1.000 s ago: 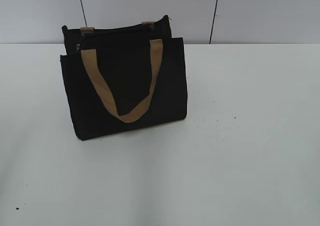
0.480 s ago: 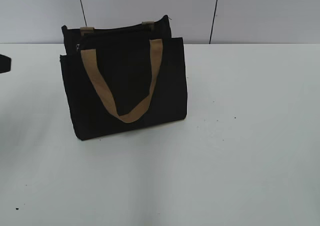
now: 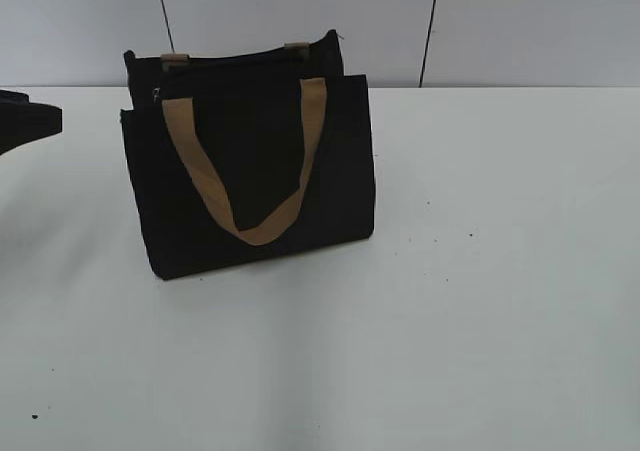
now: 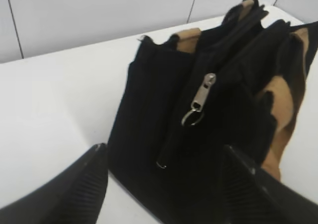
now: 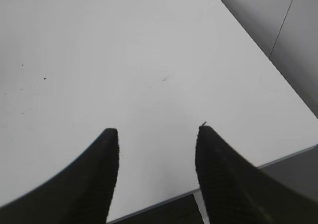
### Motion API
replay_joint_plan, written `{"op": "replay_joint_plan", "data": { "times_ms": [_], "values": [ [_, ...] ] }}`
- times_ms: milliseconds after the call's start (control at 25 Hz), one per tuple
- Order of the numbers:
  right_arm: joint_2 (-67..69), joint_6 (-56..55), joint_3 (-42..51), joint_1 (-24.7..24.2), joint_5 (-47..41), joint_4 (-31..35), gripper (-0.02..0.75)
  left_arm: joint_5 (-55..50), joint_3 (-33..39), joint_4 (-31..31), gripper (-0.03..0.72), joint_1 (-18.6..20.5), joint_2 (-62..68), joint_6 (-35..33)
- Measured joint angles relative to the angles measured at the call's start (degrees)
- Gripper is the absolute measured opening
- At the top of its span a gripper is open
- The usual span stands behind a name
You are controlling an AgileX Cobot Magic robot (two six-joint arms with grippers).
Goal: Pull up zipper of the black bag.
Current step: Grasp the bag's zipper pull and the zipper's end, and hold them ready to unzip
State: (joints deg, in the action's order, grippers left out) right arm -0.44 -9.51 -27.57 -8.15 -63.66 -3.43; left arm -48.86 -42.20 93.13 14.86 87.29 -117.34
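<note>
The black bag (image 3: 250, 171) stands upright on the white table, left of centre, with a tan loop handle hanging down its front; it also fills the left wrist view (image 4: 208, 110). The zipper, a silver pull tab with a ring (image 4: 200, 99), hangs on the black zip line at the bag's near end; in the exterior view it is a faint glint at the top left corner (image 3: 156, 95). My left gripper (image 4: 164, 152) is open and empty, just short of the bag's end, and shows at the left edge of the exterior view (image 3: 30, 121). My right gripper (image 5: 158, 130) is open and empty over bare table.
The white table (image 3: 480, 271) spreads wide to the right and front of the bag. A grey panelled wall stands behind it. In the right wrist view the table's edge (image 5: 238, 172) lies close below the fingers.
My left gripper has come into the exterior view from the left edge and moved right toward the bag. The bag has not moved.
</note>
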Motion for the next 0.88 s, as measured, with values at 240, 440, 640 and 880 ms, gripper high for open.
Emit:
{"op": "replay_joint_plan", "data": {
  "times_ms": [240,440,640,880],
  "values": [
    [0.0,0.0,0.0,0.0,0.0,0.0,0.387,-1.9,0.0,3.4,0.5,-0.5,7.0,-13.5],
    [0.0,0.0,0.0,0.0,0.0,0.0,0.387,-2.4,-0.2,5.9,0.493,-3.0,12.4,-25.9],
    [0.0,0.0,0.0,0.0,0.0,0.0,0.387,-2.5,-3.6,5.9,0.493,-4.9,18.2,-29.1],
    [0.0,0.0,0.0,0.0,0.0,0.1,0.387,-3.2,-9.2,6.1,0.491,-6.9,23.6,-29.5]
  ]
}}
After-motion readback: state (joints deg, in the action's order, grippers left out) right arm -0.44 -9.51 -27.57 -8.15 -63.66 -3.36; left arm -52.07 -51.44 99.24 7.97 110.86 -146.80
